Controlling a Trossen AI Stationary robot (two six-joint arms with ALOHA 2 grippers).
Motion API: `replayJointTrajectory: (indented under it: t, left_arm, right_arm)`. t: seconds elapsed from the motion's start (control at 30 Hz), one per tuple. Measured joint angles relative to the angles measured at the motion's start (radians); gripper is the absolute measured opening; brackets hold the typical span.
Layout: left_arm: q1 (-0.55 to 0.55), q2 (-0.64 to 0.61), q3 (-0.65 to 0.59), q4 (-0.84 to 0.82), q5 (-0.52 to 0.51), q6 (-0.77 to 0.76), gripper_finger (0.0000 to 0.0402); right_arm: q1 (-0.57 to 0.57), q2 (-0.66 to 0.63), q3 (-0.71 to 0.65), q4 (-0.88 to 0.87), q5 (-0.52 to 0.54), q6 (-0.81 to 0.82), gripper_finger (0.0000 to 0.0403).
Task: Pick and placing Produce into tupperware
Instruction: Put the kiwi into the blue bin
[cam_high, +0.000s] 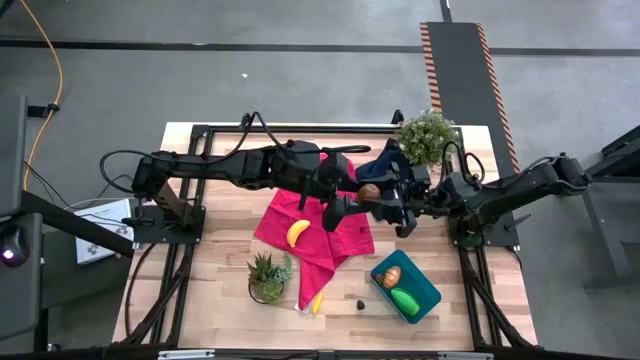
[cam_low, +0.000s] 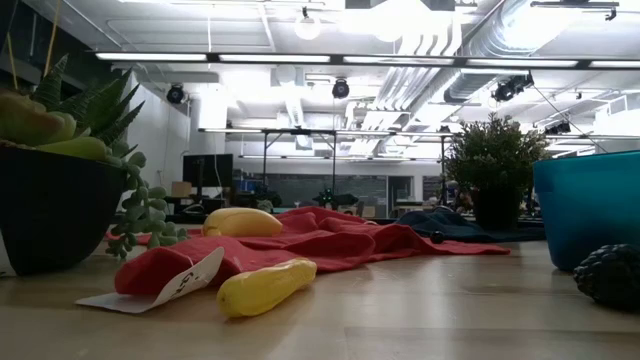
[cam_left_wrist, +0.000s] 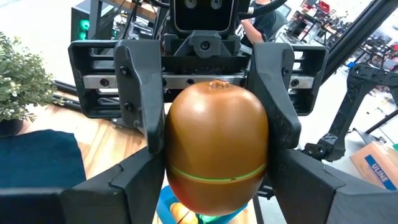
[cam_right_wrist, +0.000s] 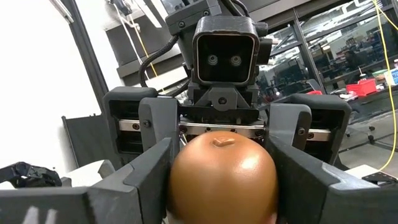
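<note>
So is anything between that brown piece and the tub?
Nothing visible. The brown piece sits between both claws above the table; the teal tub lies open beyond the red cloth, holding three pieces.

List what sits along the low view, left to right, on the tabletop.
Dark pot with spiky succulent → yellow toy banana on the red cloth → yellow toy banana on bare wood → leafy green plant in a dark pot → teal plastic tub → small dark knobbly piece.
</note>
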Motion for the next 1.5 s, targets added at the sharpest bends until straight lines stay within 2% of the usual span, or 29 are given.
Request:
replayJointTrajectory:
  t: [0.4,0.63,1.23,1.5]
  left_arm:
    - [0.000,0.000,0.000,-0.020,0.009,-0.007,0.0327]
    - [0.000,0.000,0.000,-0.093,0.029,-0.008,0.0346]
    - [0.001,-0.043,0.001,-0.238,0.040,0.042,0.0290]
    - [0.008,-0.135,0.001,-0.252,-0.111,0.109,0.0256]
  right_arm:
    - [0.000,0.001,0.000,0.001,0.001,-0.002,0.0220]
    - [0.000,0.001,0.000,0.003,0.001,-0.002,0.0219]
    - [0.000,0.000,0.000,0.004,0.000,0.020,0.0219]
    - [0.000,0.000,0.000,0.028,0.001,0.022,0.0219]
